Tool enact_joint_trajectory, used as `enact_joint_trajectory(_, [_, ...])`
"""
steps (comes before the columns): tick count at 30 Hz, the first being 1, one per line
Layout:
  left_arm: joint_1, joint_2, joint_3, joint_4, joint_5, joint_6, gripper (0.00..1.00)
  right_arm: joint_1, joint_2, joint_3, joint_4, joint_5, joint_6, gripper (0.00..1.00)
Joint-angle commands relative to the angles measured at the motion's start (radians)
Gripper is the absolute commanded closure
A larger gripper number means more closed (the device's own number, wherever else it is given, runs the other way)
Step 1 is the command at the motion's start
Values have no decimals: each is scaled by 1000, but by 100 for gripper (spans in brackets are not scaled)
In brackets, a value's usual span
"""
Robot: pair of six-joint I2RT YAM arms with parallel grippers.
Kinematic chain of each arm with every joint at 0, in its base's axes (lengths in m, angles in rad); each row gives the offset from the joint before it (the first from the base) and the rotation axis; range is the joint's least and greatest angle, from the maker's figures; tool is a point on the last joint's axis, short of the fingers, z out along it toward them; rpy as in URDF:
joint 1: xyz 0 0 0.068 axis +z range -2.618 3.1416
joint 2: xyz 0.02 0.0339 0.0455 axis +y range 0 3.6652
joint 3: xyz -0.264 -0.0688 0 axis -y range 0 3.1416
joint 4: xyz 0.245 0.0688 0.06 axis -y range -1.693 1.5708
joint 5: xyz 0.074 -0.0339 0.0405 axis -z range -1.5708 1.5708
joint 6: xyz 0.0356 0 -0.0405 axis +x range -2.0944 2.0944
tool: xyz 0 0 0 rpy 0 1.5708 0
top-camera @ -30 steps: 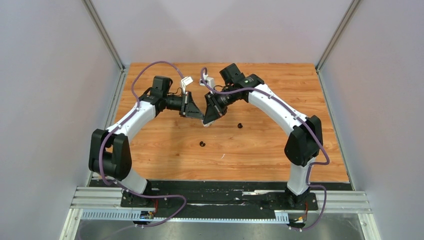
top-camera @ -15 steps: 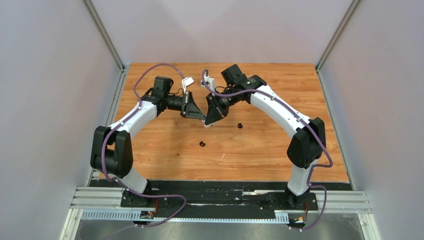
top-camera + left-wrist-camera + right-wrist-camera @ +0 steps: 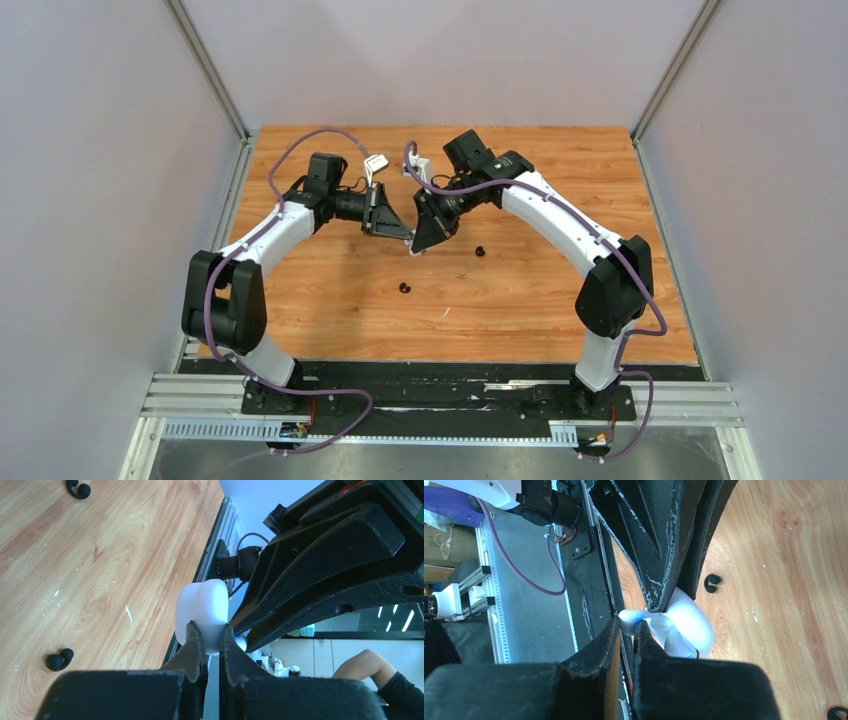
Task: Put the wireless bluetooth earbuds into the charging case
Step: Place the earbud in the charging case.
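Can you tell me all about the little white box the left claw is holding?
The charging case is small, white and smooth, like shiny plastic, with rounded corners. It looks open, two rounded halves side by side. The left claw pinches its edge and seems to hold it up above the wooden table. The right claw comes in from the other side, holding a tiny white earbud close up to it.
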Motion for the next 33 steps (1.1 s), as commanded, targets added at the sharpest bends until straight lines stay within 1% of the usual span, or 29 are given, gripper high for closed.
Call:
enact_joint_trajectory(1, [-2,7,8,39,40,-12,100,4,-45,4,-6,3,-20,100])
enact_joint_trajectory(10, [-3,-2,10,31,48,9,100,7,-17,16,6,23,2,100])
enact_joint_trajectory(17, [-3,-1,8,32,64,18,100,9,-1,25,7,-44,-37,100])
enact_joint_trajectory(21, [-3,2,7,39,88,22,100,9,8,31,-2,-88,-93,97])
enact_joint_trajectory(25, [-3,2,1,40,110,31,100,0,31,47,-14,-86,-108,97])
enact_joint_trajectory(30, [-3,-14,-2,39,124,43,100,-11,40,45,-20,-42,-66,96])
enact_joint_trajectory(33, [-5,-25,0,28,129,64,100,-23,41,39,-17,-26,-15,90])
